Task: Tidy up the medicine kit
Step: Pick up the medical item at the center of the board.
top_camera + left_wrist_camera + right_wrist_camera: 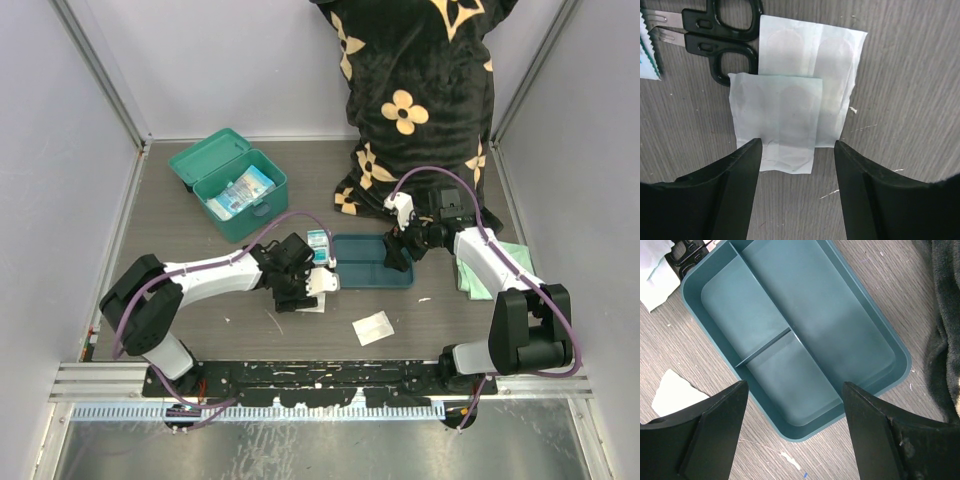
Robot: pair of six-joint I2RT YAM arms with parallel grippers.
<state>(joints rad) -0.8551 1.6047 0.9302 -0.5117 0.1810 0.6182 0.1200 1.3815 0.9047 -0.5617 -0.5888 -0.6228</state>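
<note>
The medicine kit [258,220] is seen at the far left of the table [170,240], well apart from both grippers, with its lid thrown open and pale packets [240,192] lying inside. The left gripper [796,150] is held low over two overlapping wrappers [777,120] that lie flat on the table. Its jaws are spread, and the nearer wrapper's lower edge lies between the fingertips; whether it is touched cannot be told. Black-handled scissors [722,35] are found just beyond, touching the wrappers' edge. The right gripper [795,395] is held above a dark blue-teal divided tray [805,300], its jaws likewise spread and closed on nothing. A white packet [373,327] is seen on the table nearer than the tray. A pale green cloth [490,272] is seen beside the right arm, and a black flower-patterned fabric [410,100] at the far edge.
</note>
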